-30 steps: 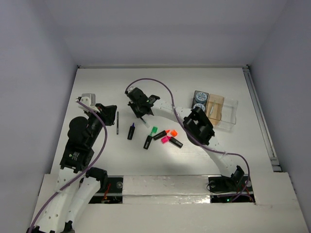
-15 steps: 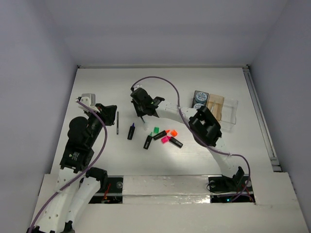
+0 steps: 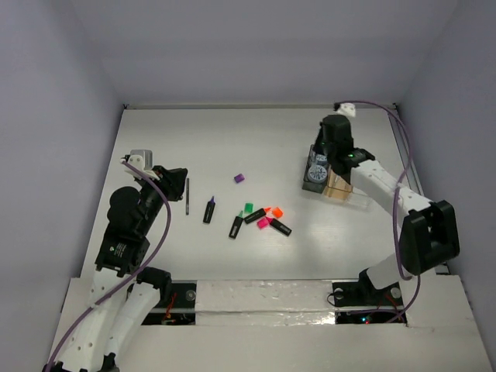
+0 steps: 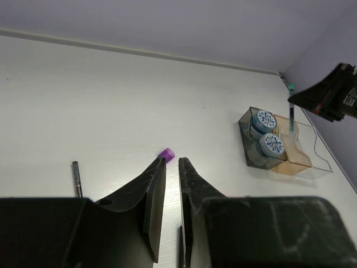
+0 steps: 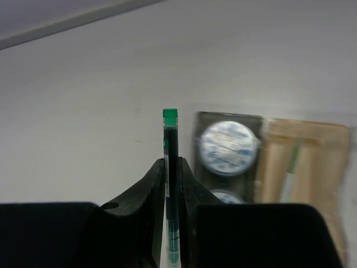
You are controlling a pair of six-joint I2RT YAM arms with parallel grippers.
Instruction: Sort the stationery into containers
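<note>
My right gripper point(image 5: 172, 162) is shut on a thin dark pen with a green cap point(image 5: 170, 131). It hangs over the containers point(image 3: 333, 159), above the back end of the dark grey holder point(image 3: 316, 172). Two blue-and-white round pieces point(image 4: 264, 119) sit in the holder point(image 4: 252, 149). Several highlighters point(image 3: 267, 219) lie grouped mid-table, with an uncapped, purple-tipped one point(image 3: 209, 211) to their left. A loose purple cap point(image 3: 239, 177) lies just beyond my left gripper's tips point(image 4: 172, 160). That gripper point(image 3: 175, 175) is slightly open with nothing in it.
A thin black pen point(image 3: 187, 195) lies beside my left gripper. The right arm's purple cable point(image 3: 403, 194) arcs over the right side of the table. A rail point(image 3: 415, 186) runs along the right table edge.
My right arm has swung from mid-table to the right, over the containers, carrying the pen. The purple cap it covered now shows. The left arm has stayed put.
</note>
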